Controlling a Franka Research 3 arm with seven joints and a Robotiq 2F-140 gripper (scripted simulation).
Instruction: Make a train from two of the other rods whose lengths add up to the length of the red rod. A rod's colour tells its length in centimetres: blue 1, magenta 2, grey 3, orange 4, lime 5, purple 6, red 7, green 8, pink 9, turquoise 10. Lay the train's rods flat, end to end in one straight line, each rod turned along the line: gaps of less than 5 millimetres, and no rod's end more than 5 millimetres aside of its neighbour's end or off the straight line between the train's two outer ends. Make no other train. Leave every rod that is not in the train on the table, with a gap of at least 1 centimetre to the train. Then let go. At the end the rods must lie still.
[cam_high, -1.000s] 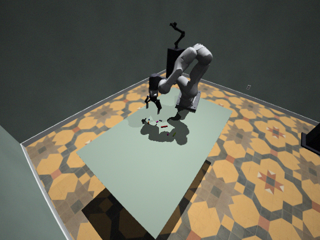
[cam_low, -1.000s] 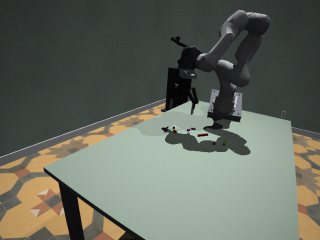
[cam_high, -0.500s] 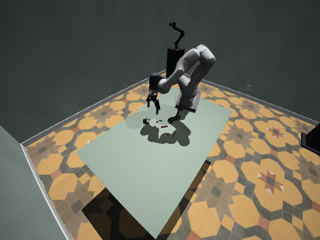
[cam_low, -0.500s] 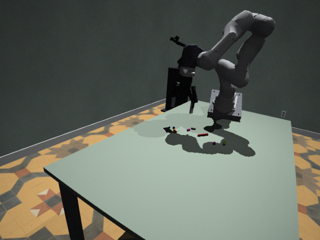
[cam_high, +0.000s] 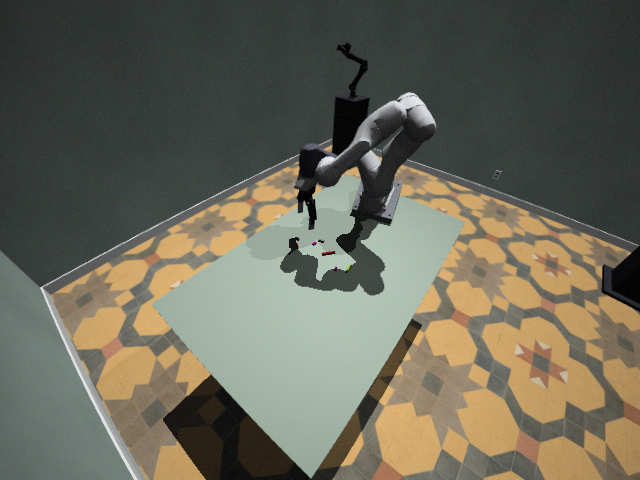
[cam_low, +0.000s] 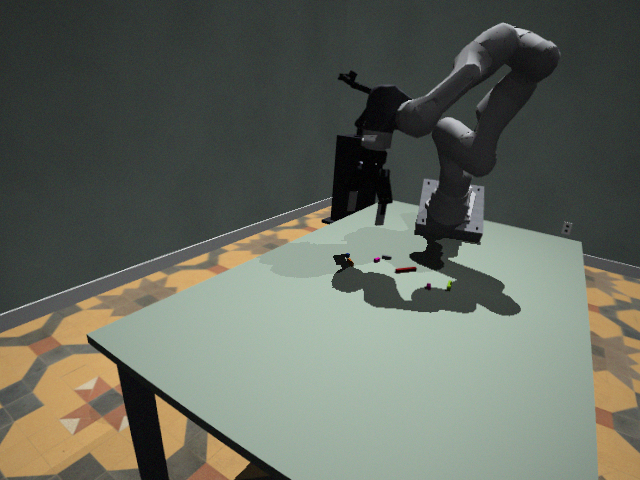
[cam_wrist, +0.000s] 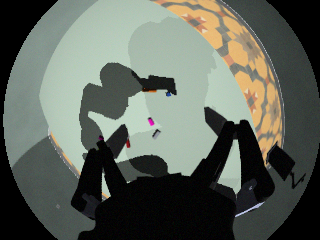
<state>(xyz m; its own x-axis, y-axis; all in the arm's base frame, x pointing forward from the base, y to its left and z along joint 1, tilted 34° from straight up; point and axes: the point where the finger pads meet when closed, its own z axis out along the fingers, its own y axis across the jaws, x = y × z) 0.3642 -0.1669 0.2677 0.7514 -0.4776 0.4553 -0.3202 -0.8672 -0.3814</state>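
Though tiny, rods (cam_low: 405, 269) barely legible.

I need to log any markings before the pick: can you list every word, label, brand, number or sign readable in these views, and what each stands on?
None: no text can be read in any view.
The rods, such as the red rod, show plain colour only.
The open gripper, the arm and the table bear no visible lettering.
The wall plate is too small to tell.
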